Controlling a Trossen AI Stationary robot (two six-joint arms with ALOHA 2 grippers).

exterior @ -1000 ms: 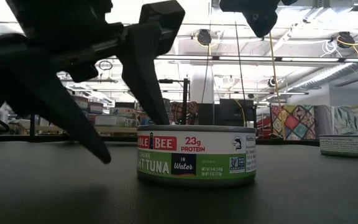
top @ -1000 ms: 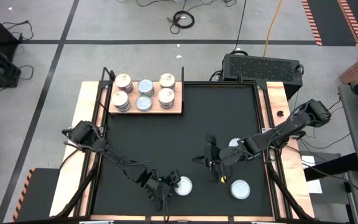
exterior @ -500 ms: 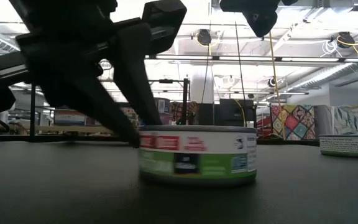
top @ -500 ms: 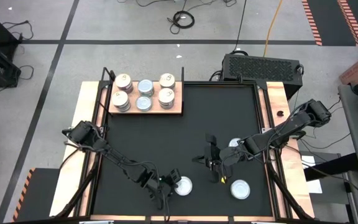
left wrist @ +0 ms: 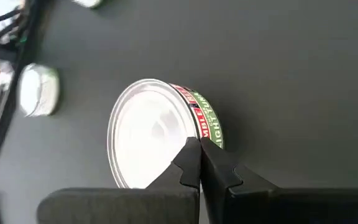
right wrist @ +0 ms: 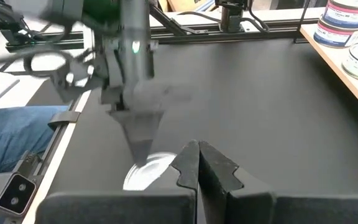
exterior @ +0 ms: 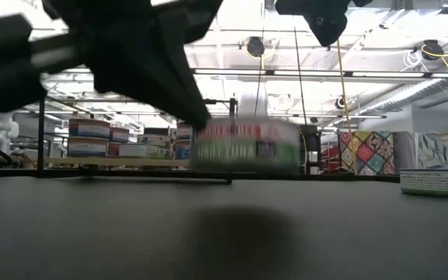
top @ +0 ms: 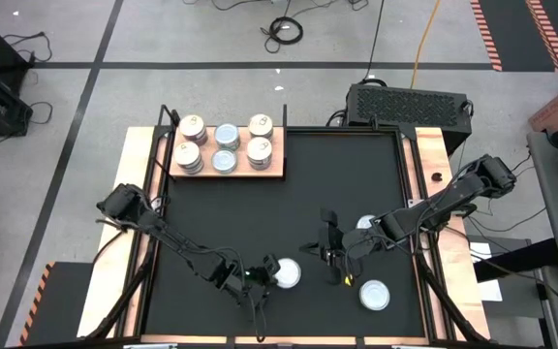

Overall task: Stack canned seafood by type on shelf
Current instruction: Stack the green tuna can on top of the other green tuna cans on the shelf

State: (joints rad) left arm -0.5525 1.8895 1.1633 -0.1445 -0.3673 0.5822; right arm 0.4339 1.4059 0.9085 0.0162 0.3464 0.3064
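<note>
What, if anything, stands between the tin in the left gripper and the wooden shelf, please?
Nothing visible: bare black mat lies between the left gripper's tin and the shelf; the right gripper hangs off to the side.

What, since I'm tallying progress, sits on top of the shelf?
Six tins show on the shelf: four cream-lidded, two silver between them. Any tins beneath are covered from above.

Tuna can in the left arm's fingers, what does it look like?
The tuna can is a short round metal tin with a plain silvery lid and a green and red label around its side. The left gripper pinches its rim, and it hangs just above the black mat, touching nothing else.
</note>
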